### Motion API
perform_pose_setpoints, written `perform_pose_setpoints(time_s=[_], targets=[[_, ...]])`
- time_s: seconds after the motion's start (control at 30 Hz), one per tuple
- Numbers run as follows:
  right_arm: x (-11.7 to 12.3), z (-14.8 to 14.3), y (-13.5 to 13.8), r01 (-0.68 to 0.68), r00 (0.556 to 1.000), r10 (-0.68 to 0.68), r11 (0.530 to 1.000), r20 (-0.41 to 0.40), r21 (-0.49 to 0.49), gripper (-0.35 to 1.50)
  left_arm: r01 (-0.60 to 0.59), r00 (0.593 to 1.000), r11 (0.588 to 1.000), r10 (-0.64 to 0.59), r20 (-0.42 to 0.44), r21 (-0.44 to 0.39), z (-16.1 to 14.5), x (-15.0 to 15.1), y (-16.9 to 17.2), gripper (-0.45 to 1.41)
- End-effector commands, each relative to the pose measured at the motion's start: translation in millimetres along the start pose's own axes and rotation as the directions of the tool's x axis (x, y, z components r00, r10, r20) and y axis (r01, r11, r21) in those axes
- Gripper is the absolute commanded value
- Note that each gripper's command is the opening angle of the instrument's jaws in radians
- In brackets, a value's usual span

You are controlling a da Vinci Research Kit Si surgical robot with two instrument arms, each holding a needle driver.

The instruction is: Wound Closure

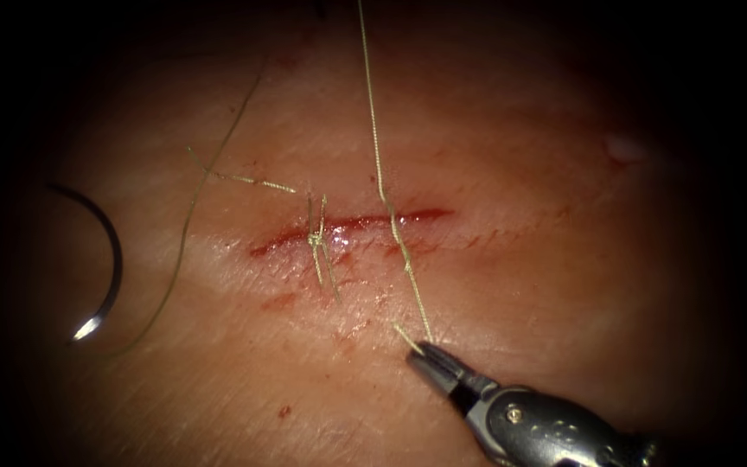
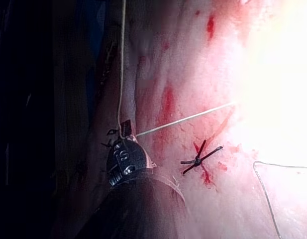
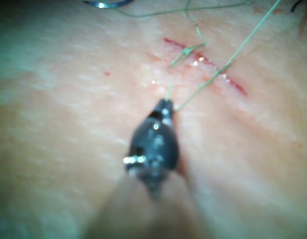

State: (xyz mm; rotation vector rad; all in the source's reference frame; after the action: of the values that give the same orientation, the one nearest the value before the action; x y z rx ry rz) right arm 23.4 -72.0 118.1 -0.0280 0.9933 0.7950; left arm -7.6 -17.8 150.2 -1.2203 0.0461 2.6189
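the cut (image 1: 347, 227) runs across the tissue (image 1: 494, 294), red fluid (image 1: 280, 301) along its edges and in small spots just below it. a finished knot (image 1: 316, 238) sits on the cut toward its left part, with short cut ends (image 1: 328, 275) sticking out above and below it. to the right of the knot, the thread (image 1: 377, 147) crosses the cut and carries on well above it, out of the endoscope view's top. below the cut the same thread reaches the right end effector (image 1: 423, 348), whose jaws are clenched on it close to its short free tail (image 1: 406, 337). the needle (image 1: 105, 259) lies loose on the tissue well to the left of the cut, not in the tissue and held by neither tool; another run of thread (image 1: 185, 233) passes between it and the cut. in the left wrist view the left end effector (image 2: 122, 130) has thread (image 2: 121, 59) meeting its tip, with a separate black knot (image 2: 197, 160) nearby; whether its jaws are closed cannot be told.
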Motion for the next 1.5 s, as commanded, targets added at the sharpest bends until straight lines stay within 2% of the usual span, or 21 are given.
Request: perform_pose_setpoints(time_s=[0.03, 0.23, 0.43, 0.8, 1.13, 1.5], targets=[[-0.7, 0.6, -0.9, -0.004, 1.0, 0.004, 1.0, 0.001, 0.01, -0.35, -0.011, 1.0, 1.0, 0.012, -0.003, 0.01, 0.2, 0.7, -1.5, -0.45], [-1.2, -0.5, -3.1, 0.007, 1.0, -0.008, 0.999, 0.01, 0.04, -0.35, -0.035, 0.999, 0.999, 0.035, 0.004, 0.034, -0.3, 1.3, -2.5, -0.45], [-1.8, -1.3, -4.0, 0.011, 1.0, -0.012, 0.998, 0.016, 0.065, -0.35, -0.056, 0.998, 0.996, 0.055, 0.005, 0.074, -0.8, 2.2, -3.7, -0.45], [-2.2, -3.5, -6.6, 0.026, 0.999, -0.03, 0.993, 0.031, 0.113, -0.35, -0.098, 0.995, 0.991, 0.096, 0.031, 0.095, -1.1, 2.8, -4.5, -0.45], [-2.7, -4.5, -7.4, 0.034, 0.999, -0.038, 0.991, 0.031, 0.132, -0.35, -0.103, 0.994, 0.988, 0.098, 0.045, 0.113, -1.0, 2.6, -4.3, -0.45], [-1.6, -3.3, -7.0, 0.025, 1.0, -0.026, 0.992, 0.012, 0.123, -0.35, -0.111, 0.994, 0.988, 0.108, 0.026, 0.105, 0.0, 1.3, -1.9, -0.45]])
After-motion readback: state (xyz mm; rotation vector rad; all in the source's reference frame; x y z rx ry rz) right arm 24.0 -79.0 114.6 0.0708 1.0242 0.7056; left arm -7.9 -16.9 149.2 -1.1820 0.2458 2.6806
